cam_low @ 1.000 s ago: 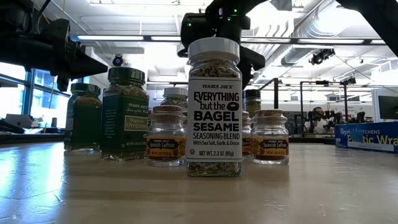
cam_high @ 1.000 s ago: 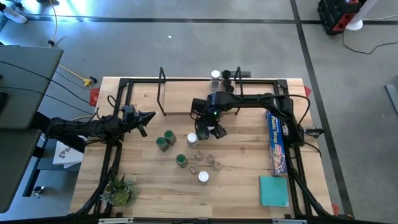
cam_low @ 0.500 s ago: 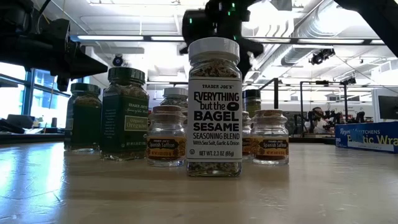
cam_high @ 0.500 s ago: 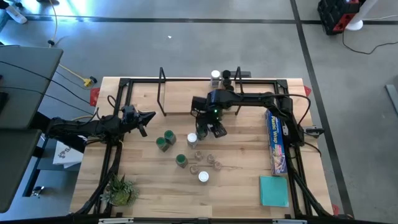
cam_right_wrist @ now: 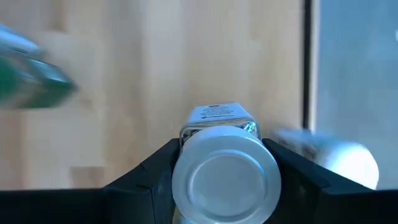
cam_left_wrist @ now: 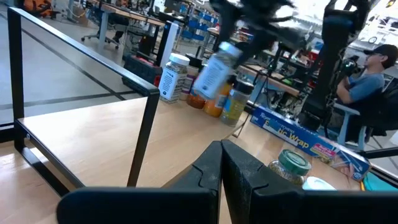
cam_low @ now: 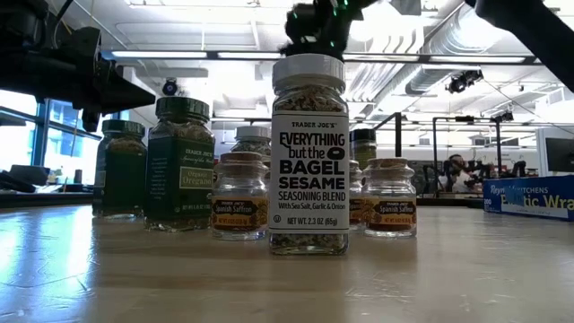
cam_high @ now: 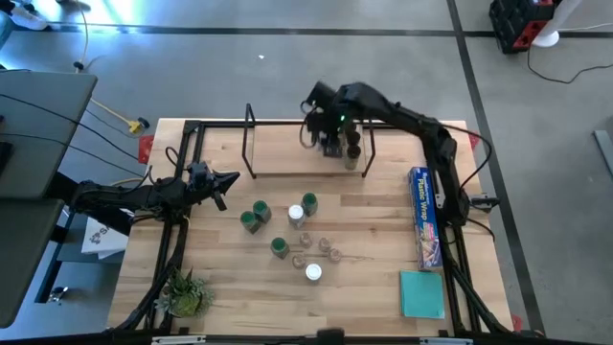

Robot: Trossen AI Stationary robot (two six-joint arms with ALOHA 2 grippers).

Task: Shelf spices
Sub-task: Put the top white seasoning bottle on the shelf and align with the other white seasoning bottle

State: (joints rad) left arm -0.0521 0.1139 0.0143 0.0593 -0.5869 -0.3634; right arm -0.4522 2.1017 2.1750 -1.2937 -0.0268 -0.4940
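Carrying a white-lidded jar [cam_right_wrist: 225, 175] clamped between its fingers [cam_right_wrist: 144, 171], the right gripper [cam_high: 329, 137] hangs over the shelf [cam_high: 287, 153] at the table's far edge, near the right-hand hoop. The grip sits just below the lid, which leaves the base free to be set flat on the plank. In the left wrist view the jar [cam_left_wrist: 212, 70] hangs tilted in the air above the plank, so it will probably need to be squared up before it is lowered.

Jars already stand on the shelf beside it, among them a dark-lidded jar [cam_high: 352, 151] and a white-lidded one [cam_left_wrist: 172, 76]. They cluster at that end, seemingly to fill the plank from one side, so the carried jar has to come down clear of them.

The remaining spices [cam_high: 287, 230] wait in a loose group mid-table, a green-lidded jar [cam_high: 309, 202] nearest the shelf. The left gripper [cam_high: 228, 179] is held still above the table's left, fingers [cam_left_wrist: 205, 171] pressed together on nothing, well apart from the work and out of the right arm's path.
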